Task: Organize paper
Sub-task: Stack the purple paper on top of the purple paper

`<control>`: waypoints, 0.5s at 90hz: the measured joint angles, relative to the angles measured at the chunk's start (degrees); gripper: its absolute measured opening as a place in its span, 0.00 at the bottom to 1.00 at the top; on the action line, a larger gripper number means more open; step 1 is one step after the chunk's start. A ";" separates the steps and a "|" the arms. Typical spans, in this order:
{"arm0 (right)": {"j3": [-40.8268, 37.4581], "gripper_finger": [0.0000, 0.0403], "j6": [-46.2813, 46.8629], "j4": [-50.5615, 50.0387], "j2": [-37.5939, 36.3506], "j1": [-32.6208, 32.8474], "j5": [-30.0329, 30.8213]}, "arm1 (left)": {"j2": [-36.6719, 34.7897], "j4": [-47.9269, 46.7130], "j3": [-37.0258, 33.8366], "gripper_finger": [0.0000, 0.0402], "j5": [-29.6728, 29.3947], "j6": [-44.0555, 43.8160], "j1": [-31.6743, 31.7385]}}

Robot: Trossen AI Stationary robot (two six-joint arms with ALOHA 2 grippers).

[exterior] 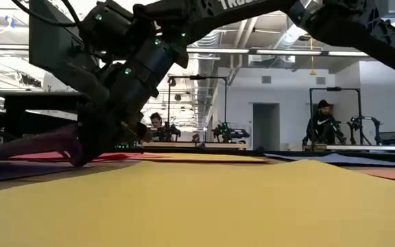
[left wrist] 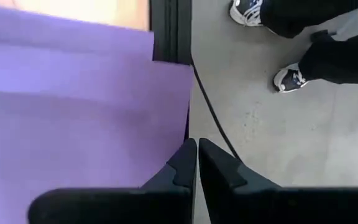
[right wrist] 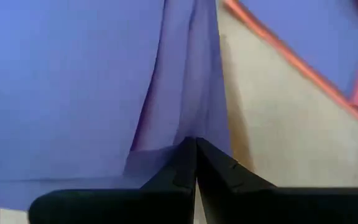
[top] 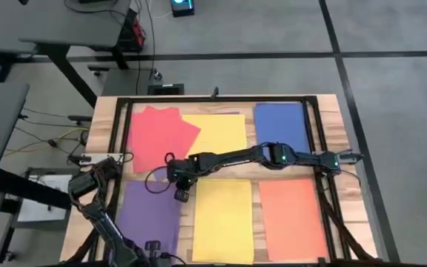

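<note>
So, right gripper [top: 181, 194] reaches across the table to the near-left purple sheet [top: 150, 215]; its fingers [right wrist: 216, 169] are pressed together on a raised fold of that sheet's far-right corner, which tents up off the table [top: 110, 111]. Left gripper [left wrist: 197, 163] has its fingers together w/ nothing between them, hanging off the table's near edge beside purple paper, over the floor. Paper lies in two rows: far row red sheets [top: 158, 137], yellow [top: 217, 133], blue [top: 282, 126]; near row purple, yellow sheet [top: 222, 219], orange [top: 293, 216]. Judging by the look, sheets are v. light, thin & floppy, slide easily on wood, crease if pinched hard. Best hold is a corner or edge, lifted slightly, dragged slow so it doesn't buckle or tear.
</note>
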 joint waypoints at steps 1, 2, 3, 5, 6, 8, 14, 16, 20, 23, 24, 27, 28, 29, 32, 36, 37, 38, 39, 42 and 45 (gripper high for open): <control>0.00 0.00 0.00 0.00 0.00 -0.13 0.01 | 0.00 0.04 0.07 0.00 0.01 -0.06 0.00; 0.00 0.00 0.01 0.00 0.00 -0.25 0.01 | 0.00 0.09 0.15 0.00 0.02 -0.12 0.00; 0.01 0.00 0.00 0.00 0.00 -0.37 0.01 | 0.00 0.15 0.24 0.00 0.02 -0.16 0.00; 0.07 0.00 0.01 -0.07 0.00 -0.60 0.01 | 0.00 0.19 0.39 0.00 0.02 -0.16 0.00; 0.12 0.00 0.01 -0.14 0.00 -0.71 0.01 | 0.00 0.19 0.47 0.00 0.02 -0.16 0.00; 0.21 0.00 -0.01 -0.23 0.00 -0.89 -0.05 | 0.00 0.19 0.57 0.00 0.06 -0.18 -0.02; 0.23 0.00 -0.03 -0.47 0.00 -1.53 -0.56 | 0.00 0.10 0.78 0.00 0.11 -0.21 -0.02; 0.24 0.00 -0.05 -0.61 0.00 -1.63 -0.77 | 0.00 0.15 0.83 0.00 0.11 -0.27 -0.02; 0.27 0.00 -0.11 -0.99 0.00 -1.91 -0.85 | 0.00 0.32 0.93 0.00 0.12 -0.54 -0.02; 0.28 0.00 -0.14 -1.16 -0.04 -2.06 -0.93 | 0.00 0.23 0.93 0.00 0.11 -0.82 -0.02; 0.28 0.00 -0.14 -1.17 -0.04 -2.10 -0.95 | 0.00 0.16 0.93 0.00 0.11 -0.84 -0.02; 0.28 0.00 -0.14 -1.18 -0.12 -2.22 -1.05 | 0.00 0.01 0.93 0.00 0.12 -0.86 -0.03; 0.28 0.00 -0.14 -1.23 -0.19 -2.22 -1.07 | 0.00 0.00 0.93 0.00 0.11 -0.86 -0.06; 0.28 0.00 -0.14 -1.30 -0.27 -2.22 -1.08 | 0.01 0.00 0.93 0.00 0.11 -0.87 -0.07; 0.28 0.00 -0.16 -1.53 -0.34 -2.22 -1.11 | 0.02 0.00 0.93 0.00 0.13 -0.88 -0.07; 0.38 0.00 -0.16 -1.57 -0.39 -2.27 -1.11 | 0.02 -0.09 0.93 0.00 0.11 -0.86 -0.07; 0.58 0.00 -0.16 -1.78 -0.39 -2.29 -1.11 | 0.02 -0.11 0.93 0.00 0.12 -0.83 -0.07; 0.80 0.00 -0.16 -2.06 -0.39 -2.31 -1.12 | 0.02 -0.14 0.93 0.00 0.13 -0.79 -0.08; 1.01 0.00 -0.16 -2.36 -0.39 -2.35 -1.13 | 0.02 -0.20 0.93 0.00 0.13 -0.76 -0.09; 1.20 0.00 -0.16 -3.04 -0.42 -2.44 -1.21 | 0.02 -0.39 0.93 0.00 0.15 -0.50 -0.09; 1.01 0.00 -0.18 -3.30 -1.10 -2.46 -1.24 | 0.02 -0.47 0.91 0.00 0.15 -0.41 -0.09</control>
